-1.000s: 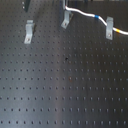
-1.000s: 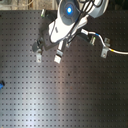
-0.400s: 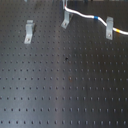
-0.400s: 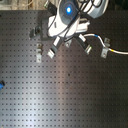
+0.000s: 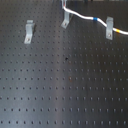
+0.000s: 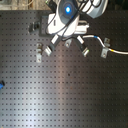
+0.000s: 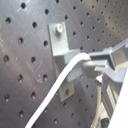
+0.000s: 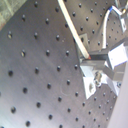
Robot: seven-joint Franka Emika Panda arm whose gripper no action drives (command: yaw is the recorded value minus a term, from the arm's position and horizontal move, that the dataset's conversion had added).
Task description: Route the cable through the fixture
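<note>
In the first wrist view the gripper (image 7: 93,65) has its fingers (image 7: 107,56) clamped on the cable (image 7: 60,85), which lies across the middle of the fixture (image 7: 64,52), a grey bent clip screwed to the black perforated board (image 7: 20,45). In the first exterior view the cable (image 5: 87,17) runs from that clip (image 5: 65,20) to a second clip (image 5: 109,29) (blue band between them, yellow band just past it). A third, paler clip (image 5: 29,32) stands well apart, holding nothing.
</note>
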